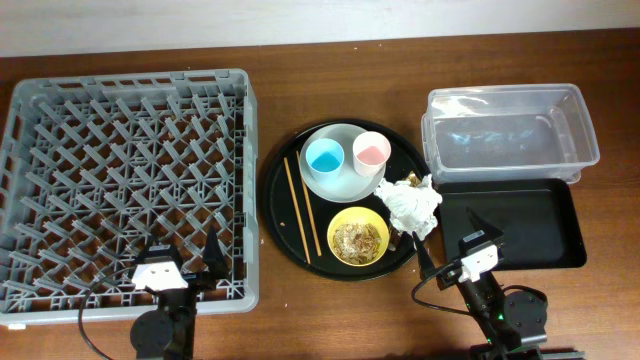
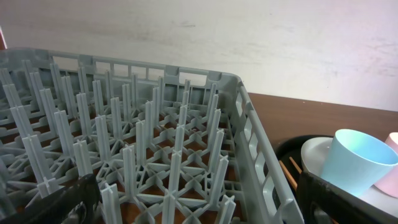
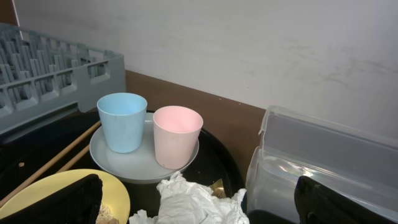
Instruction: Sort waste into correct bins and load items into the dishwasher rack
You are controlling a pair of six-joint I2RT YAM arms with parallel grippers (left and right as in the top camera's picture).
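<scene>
Left gripper (image 1: 182,256) and right gripper (image 1: 455,243) hang spread and empty, sorting not yet begun; next, the right likely must pinch the tissue (image 1: 412,205) just beside it.

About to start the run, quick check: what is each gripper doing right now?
Left gripper: open, holding nothing.
Right gripper: open, holding nothing.

The dishwasher rack (image 1: 120,170) is plain grey, its pegs forming a regular lattice. On the glossy black round tray (image 1: 280,215) sit a pale grey-white plate (image 1: 345,185), a sky-blue cup (image 1: 324,157), a soft pink cup (image 1: 371,151), a yellow bowl (image 1: 334,232) of brownish-tan food scraps (image 1: 358,240), tan wooden chopsticks (image 1: 295,205) and a white tissue wad (image 1: 410,203). The tub (image 1: 500,140) is clear, the rectangular tray (image 1: 530,225) black, and the surface (image 1: 330,320) dark reddish-brown wood grain.
</scene>
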